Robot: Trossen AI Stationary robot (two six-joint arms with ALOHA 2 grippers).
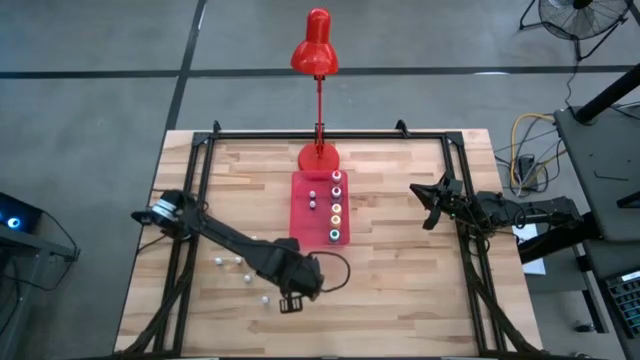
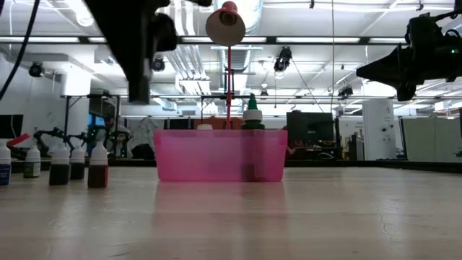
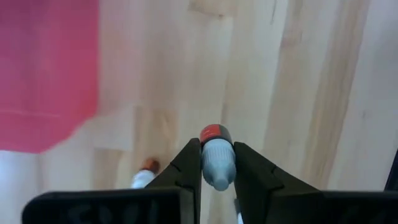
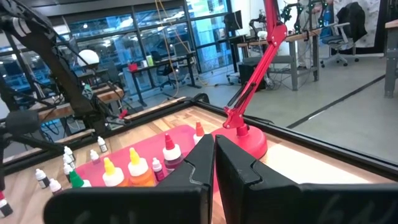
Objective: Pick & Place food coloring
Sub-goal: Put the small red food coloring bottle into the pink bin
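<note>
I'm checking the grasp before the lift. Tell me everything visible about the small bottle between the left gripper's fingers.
The small bottle has a pale bluish-white cap or nozzle end and a red-orange band below it. It sits pinched between the two dark fingers of the left gripper, which are shut on it from both sides. Light wooden table shows beyond it; whether it touches the wood cannot be told.

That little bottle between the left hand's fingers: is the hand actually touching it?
Touching. The left wrist view shows the left hand with both fingers pressed against the small bottle.
</note>
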